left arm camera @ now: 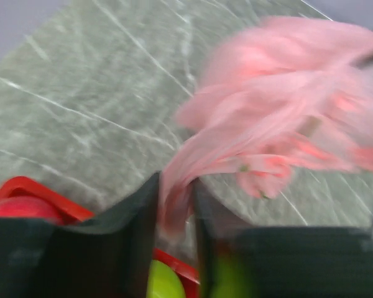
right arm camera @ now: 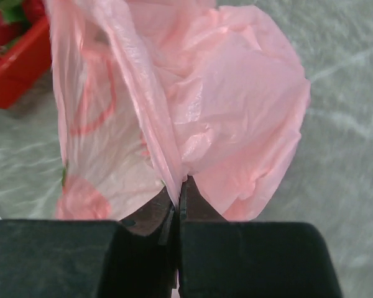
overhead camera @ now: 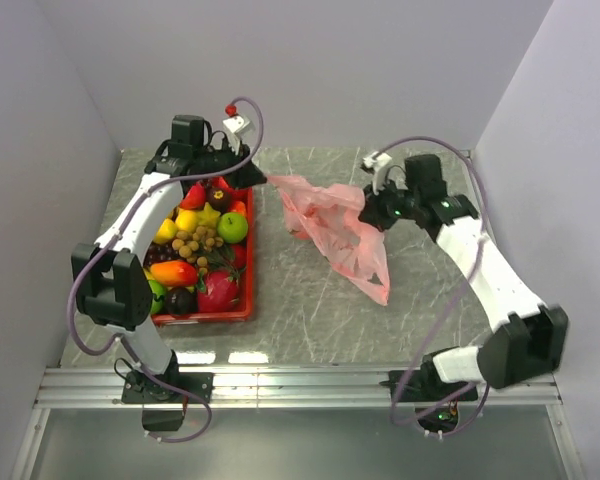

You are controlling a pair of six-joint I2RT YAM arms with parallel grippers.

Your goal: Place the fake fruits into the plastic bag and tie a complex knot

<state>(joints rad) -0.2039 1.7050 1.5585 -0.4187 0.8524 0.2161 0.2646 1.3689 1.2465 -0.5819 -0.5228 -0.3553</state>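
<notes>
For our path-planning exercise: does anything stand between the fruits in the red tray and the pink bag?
Nothing visible does: bare table separates the tray of fruits from the bag, pinched by the left gripper and right gripper.

Both arms stretched inward, left hand and right hand each clamped on the plastic bag

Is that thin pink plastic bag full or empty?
Apparently empty: the thin pink plastic bag looks flat and limp, while the glossy plastic fruits sit in the red rectangular tray.
</notes>
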